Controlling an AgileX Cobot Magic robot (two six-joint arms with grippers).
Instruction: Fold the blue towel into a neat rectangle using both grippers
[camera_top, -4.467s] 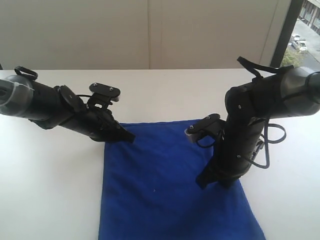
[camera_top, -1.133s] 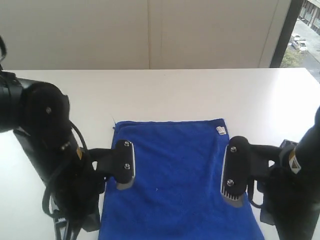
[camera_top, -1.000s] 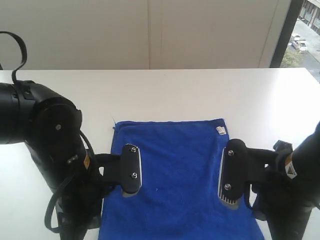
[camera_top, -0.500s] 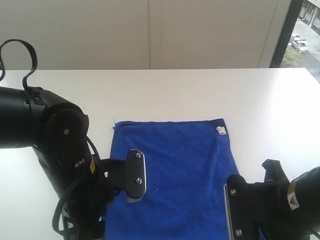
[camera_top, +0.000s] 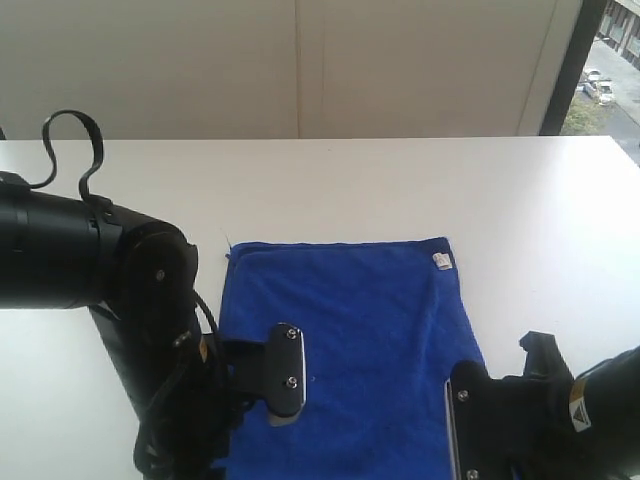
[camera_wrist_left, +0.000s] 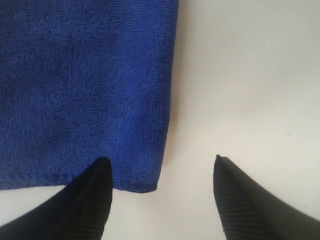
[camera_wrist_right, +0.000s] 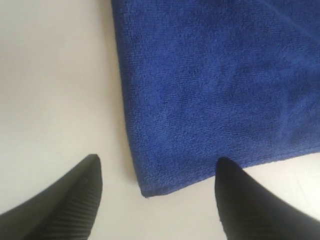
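Blue towel (camera_top: 350, 330) lies spread flat on the white desk (camera_top: 400, 180), toward the near side of the exterior view. Its far edge runs straight, and a small white tag (camera_top: 441, 261) sits at its far right corner. The left arm (camera_top: 120, 290) hangs low beside the towel's left edge, with a dark, grey-rimmed plate (camera_top: 287, 385) on its wrist reaching over the cloth. The right arm (camera_top: 580, 420) sits low by the towel's near right side, mostly cut off by the frame.

The left claw (camera_wrist_left: 160, 160) is spread wide and has hold of nothing. In the left wrist view a corner of the towel lies between its two black fingers (camera_wrist_left: 85, 200): one tip is over the cloth just inside the hem, the other over bare desk. The right claw (camera_wrist_right: 156, 159) is likewise spread wide and empty. It straddles another corner, with one tip at the towel's hem and the other over the desk. Whether any of the tips touch the surface I cannot tell.
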